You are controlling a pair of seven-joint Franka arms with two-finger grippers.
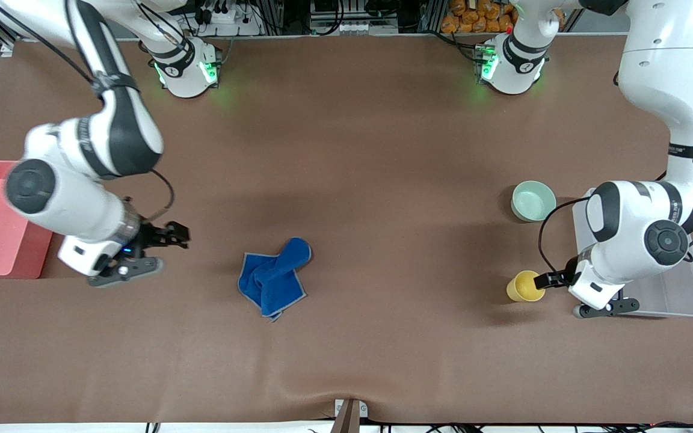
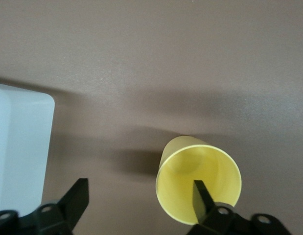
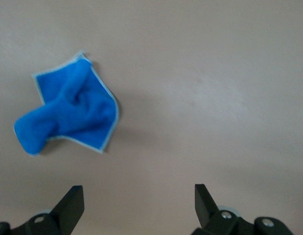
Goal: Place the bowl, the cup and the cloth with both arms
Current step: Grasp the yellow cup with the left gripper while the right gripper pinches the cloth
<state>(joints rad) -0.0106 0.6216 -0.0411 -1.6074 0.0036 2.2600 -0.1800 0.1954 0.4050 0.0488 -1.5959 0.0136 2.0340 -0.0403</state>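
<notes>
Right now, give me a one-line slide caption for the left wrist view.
Left pincer open, one finger above the upright yellow cup, clear bin beside it.

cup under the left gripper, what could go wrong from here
The left gripper is open with one finger over the cup's mouth and the other outside it. Closing off-centre could tip or push the light cup. The clear bin lies close beside it, so a nudged cup may bump its wall. The bowl looks safely apart.
</notes>
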